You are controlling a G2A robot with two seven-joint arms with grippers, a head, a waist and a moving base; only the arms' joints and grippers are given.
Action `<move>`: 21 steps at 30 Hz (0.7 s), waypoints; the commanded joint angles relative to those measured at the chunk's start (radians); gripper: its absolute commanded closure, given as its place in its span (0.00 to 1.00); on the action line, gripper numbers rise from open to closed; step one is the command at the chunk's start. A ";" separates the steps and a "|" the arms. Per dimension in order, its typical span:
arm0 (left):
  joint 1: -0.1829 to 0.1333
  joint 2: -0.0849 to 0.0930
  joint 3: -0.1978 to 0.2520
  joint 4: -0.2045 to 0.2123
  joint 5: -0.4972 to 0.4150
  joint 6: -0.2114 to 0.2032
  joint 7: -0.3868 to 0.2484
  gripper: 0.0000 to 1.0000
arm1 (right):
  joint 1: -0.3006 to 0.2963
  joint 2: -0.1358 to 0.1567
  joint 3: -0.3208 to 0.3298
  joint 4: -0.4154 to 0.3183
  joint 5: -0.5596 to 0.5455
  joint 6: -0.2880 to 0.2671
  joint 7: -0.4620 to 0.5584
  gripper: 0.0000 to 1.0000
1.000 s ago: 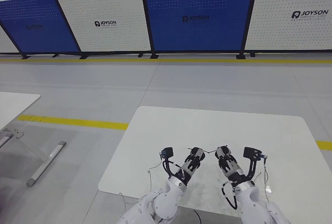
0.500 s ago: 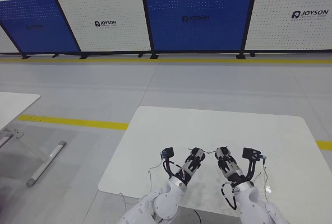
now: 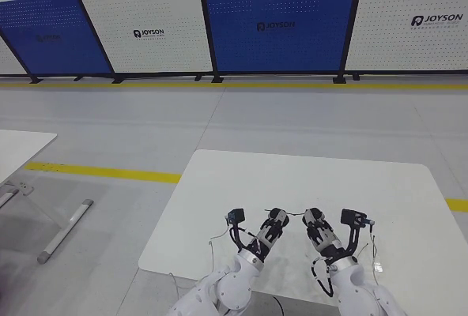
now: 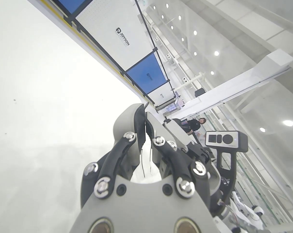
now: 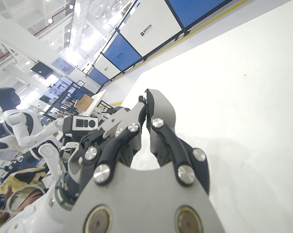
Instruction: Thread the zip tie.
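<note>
Seen from the top, a white tabletop [image 3: 321, 170] carries two robot arms at its near edge. The left gripper [image 3: 279, 214] and the right gripper [image 3: 309, 214] sit close together, their tips turned toward each other. A thin dark zip tie [image 3: 296, 212] bridges the short gap between the two tips, above the tabletop. From the left wrist, the left gripper [image 4: 144, 115] has its two fingers pressed together, and a short black end of the zip tie [image 4: 145, 104] pokes out past the pinched tips, with the tabletop [image 4: 39, 73] stretching away behind. From the right wrist, the right gripper [image 5: 145, 104] is likewise closed tight, with a small black piece of the zip tie [image 5: 141, 98] clamped at the very tip, over the tabletop [image 5: 233, 78].
</note>
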 commanded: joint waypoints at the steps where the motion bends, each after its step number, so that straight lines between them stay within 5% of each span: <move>1: 0.001 -0.001 0.003 0.000 0.007 -0.001 -0.004 1.00 | 0.000 0.000 0.000 0.000 -0.004 -0.003 0.005 1.00; 21: 0.021 -0.004 0.001 -0.021 0.043 -0.028 -0.016 1.00 | -0.002 0.001 0.011 0.006 -0.019 -0.027 0.043 1.00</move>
